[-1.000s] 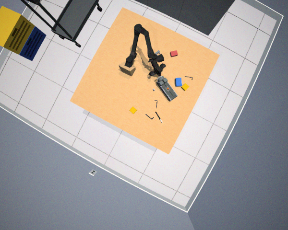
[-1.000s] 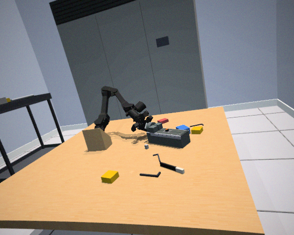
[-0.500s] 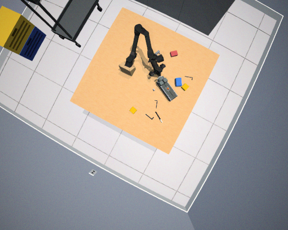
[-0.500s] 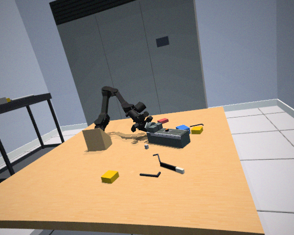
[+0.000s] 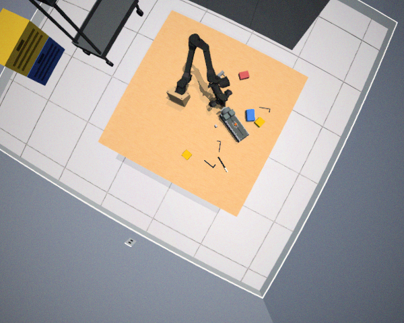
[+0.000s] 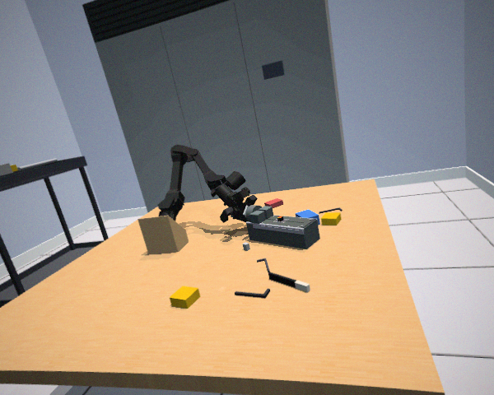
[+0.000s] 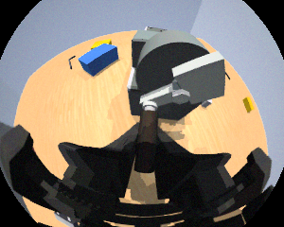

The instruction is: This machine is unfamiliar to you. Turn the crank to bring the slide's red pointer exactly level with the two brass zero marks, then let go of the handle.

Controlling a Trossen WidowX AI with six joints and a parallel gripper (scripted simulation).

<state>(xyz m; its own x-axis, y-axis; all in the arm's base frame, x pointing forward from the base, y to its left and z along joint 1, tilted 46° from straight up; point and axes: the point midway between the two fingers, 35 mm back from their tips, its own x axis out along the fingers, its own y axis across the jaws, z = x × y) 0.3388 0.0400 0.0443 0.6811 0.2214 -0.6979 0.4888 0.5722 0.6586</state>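
The dark grey machine (image 5: 239,132) (image 6: 277,235) (image 7: 172,110) stands on the table, with a round housing at its arm-side end. A small red-orange pointer (image 5: 235,124) (image 6: 280,218) shows on its top; it is hidden in the wrist view. The brass zero marks are too small to make out, so whether they are level with the pointer cannot be told. The crank's light grey arm (image 7: 161,93) leads to a dark brown handle (image 7: 148,128). My gripper (image 5: 223,105) (image 6: 244,217) (image 7: 145,126) is shut on this handle, at the housing end.
A blue block (image 5: 250,115) (image 6: 307,215) (image 7: 99,60) and a yellow block (image 5: 259,122) (image 6: 330,219) lie beside the machine. A red block (image 5: 244,75) (image 6: 274,202) lies farther back. A small grey cube (image 5: 215,126) (image 6: 245,246) lies on the machine's other side, with several thin black tools beyond.
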